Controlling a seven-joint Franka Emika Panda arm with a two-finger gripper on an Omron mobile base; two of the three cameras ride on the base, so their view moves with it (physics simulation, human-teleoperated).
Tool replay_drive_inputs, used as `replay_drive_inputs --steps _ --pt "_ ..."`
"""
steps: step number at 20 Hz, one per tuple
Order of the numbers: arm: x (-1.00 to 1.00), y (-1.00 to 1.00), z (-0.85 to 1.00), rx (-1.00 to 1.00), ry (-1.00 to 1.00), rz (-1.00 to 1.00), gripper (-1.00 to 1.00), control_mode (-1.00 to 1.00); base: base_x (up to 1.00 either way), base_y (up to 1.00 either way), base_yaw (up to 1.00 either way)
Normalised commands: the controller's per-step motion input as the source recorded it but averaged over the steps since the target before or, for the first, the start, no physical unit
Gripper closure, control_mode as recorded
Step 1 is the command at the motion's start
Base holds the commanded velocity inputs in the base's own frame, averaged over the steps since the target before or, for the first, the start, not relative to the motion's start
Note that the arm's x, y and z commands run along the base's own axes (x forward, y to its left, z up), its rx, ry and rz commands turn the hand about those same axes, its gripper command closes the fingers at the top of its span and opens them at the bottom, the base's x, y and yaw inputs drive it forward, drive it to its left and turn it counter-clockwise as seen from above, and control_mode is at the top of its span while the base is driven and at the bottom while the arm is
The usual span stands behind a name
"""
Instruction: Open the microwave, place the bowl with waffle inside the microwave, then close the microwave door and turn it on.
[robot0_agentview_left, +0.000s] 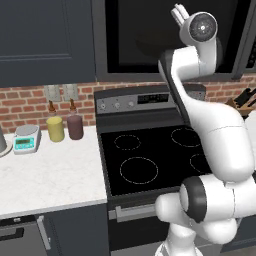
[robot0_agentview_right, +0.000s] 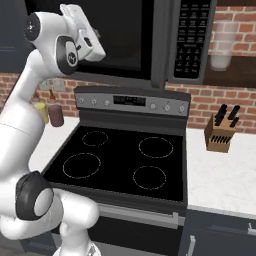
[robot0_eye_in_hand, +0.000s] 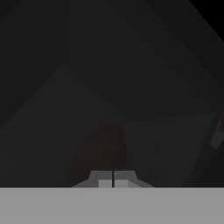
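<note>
Microwave door (robot0_agentview_right: 125, 40) shut, black glass filling upper frame; gripper (robot0_eye_in_hand: 113, 179) jaws together just before it, stove (robot0_agentview_right: 120, 160) below.

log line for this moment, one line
gripper: shut, empty | position: raised at microwave door glass | microwave door: closed | stove: burners bare

The dark grey microwave (robot0_agentview_right: 150, 40) hangs above the stove, its black-windowed microwave door (robot0_agentview_right: 125, 37) shut.

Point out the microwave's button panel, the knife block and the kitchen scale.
Dark microwave button panel (robot0_agentview_right: 190, 40): right base view, keypad middle.
Brown wooden knife block (robot0_agentview_right: 219, 137): right base view, front face.
Small grey kitchen scale (robot0_agentview_left: 26, 138): left base view, top plate.
</note>
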Motion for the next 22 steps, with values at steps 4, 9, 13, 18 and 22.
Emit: replay_drive_inputs --steps 4,9,13,18,22 --pt "0.66 -0.13 0.0 0.0 0.05 0.03 1.0 -1.0 0.0 0.0 0.0" --pt "0.74 -0.11 -0.08 0.0 0.08 0.01 1.0 -1.0 0.0 0.0 0.0" --pt "0.75 -0.16 -0.11 0.0 0.06 0.0 1.0 -1.0 0.0 0.0 0.0" --pt "0.65 -0.19 -0.17 0.0 0.0 0.02 1.0 -1.0 0.0 0.0 0.0" --pt "0.1 -0.24 -0.27 0.0 0.0 0.11 1.0 -1.0 0.0 0.0 0.0"
